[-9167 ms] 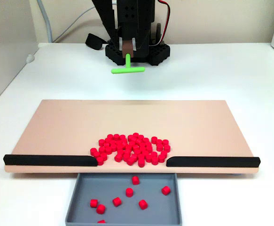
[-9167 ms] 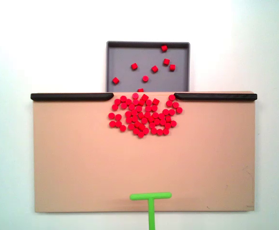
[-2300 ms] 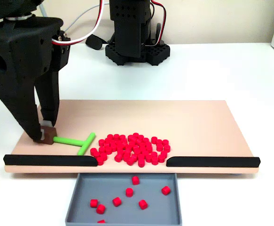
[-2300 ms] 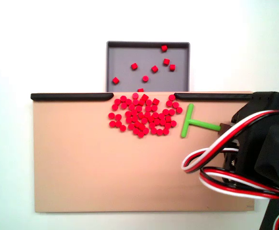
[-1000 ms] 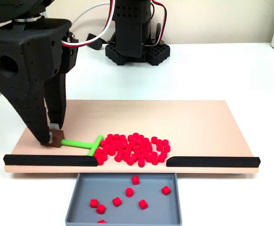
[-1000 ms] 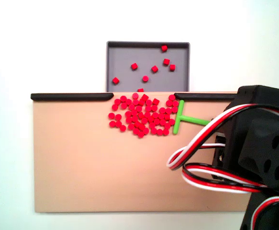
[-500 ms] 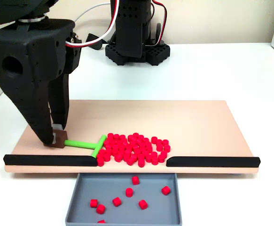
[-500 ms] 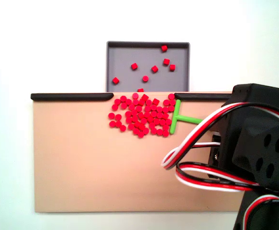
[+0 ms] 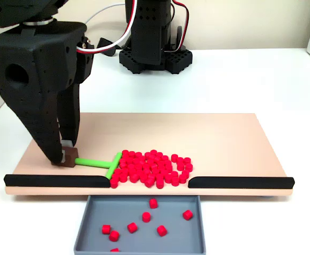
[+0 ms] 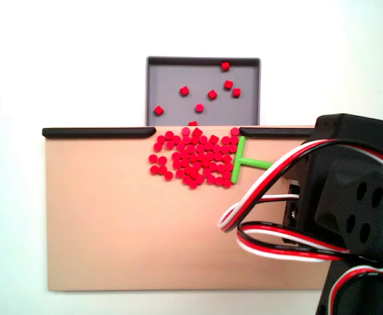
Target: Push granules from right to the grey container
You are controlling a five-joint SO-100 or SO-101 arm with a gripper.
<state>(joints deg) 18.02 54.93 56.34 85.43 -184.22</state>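
Granules (image 9: 150, 167) (small red cylinders) bunch against a green pusher (image 9: 104, 164), its stem clamped in gripper (image 9: 65, 157) jaws.

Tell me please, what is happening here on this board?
The tool holds a green T-shaped pusher and presses its crossbar against the side of the red granules on the tan board. The pile sits at the gap between the black strips. A few granules already lie in the grey container.

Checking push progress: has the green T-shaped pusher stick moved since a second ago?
Yes. The green T-shaped pusher stick slid rightward along the left black strip, pressing into the red granules.
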